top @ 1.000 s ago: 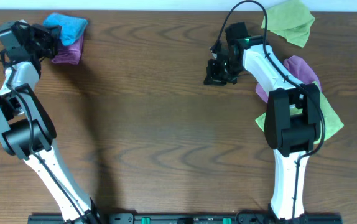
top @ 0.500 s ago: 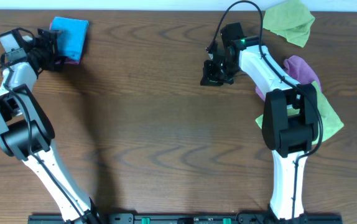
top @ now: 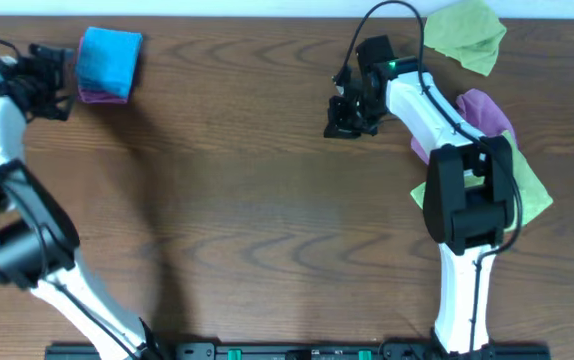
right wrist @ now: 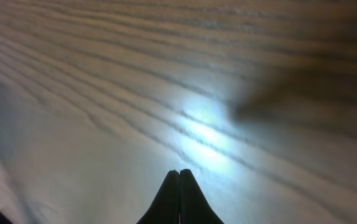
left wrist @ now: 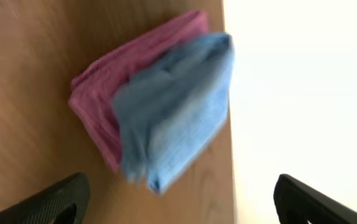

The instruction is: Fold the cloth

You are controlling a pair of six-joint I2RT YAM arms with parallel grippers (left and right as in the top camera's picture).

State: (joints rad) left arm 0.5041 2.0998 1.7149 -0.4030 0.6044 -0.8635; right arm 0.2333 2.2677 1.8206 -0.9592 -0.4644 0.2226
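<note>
The sky-blue cloth [top: 108, 58] lies folded into a small pad at the table's back left, on top of a folded purple cloth [top: 101, 96]. In the left wrist view the blue cloth [left wrist: 177, 109] covers most of the purple one [left wrist: 113, 68], right by the table's edge. My left gripper [top: 64, 78] stands open just left of the pile, apart from it; its fingertips [left wrist: 49, 200] show at the frame's lower corners with nothing between them. My right gripper [top: 344, 120] is shut and empty over bare wood [right wrist: 180, 182], far from the cloth.
A lime-green cloth [top: 464, 35] lies crumpled at the back right. Another purple cloth [top: 488, 112] and a lime-green one [top: 533, 192] lie beneath and beside the right arm. The pile sits close to the table's back edge [left wrist: 228, 155].
My left gripper has opened, let go of the blue cloth and drawn back to the left. The cloth now rests on the purple one. The right arm has barely moved.
</note>
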